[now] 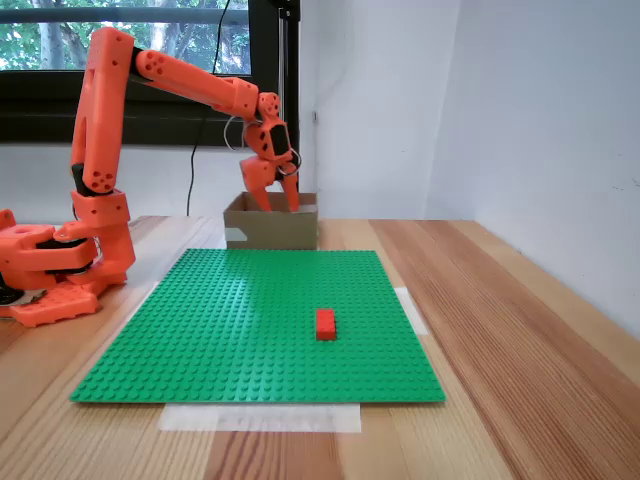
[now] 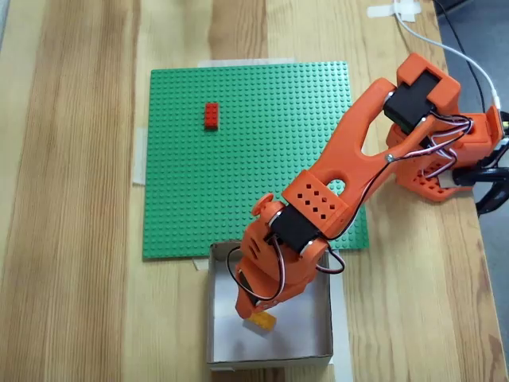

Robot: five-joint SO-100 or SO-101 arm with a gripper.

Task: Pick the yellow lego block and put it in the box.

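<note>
The yellow lego block is inside the box, on its pale floor close under my gripper. In a fixed view from the side, the gripper hangs over the brown cardboard box at the far edge of the green plate, its tips dipping just behind the rim. Its two fingers stand spread apart, so it is open. From the side the box wall hides the block. Whether a fingertip still touches the block I cannot tell.
A red brick sits on the green studded baseplate, which is taped to the wooden table. The arm's base stands beside the plate. A white wall runs close along the table's right in the side view.
</note>
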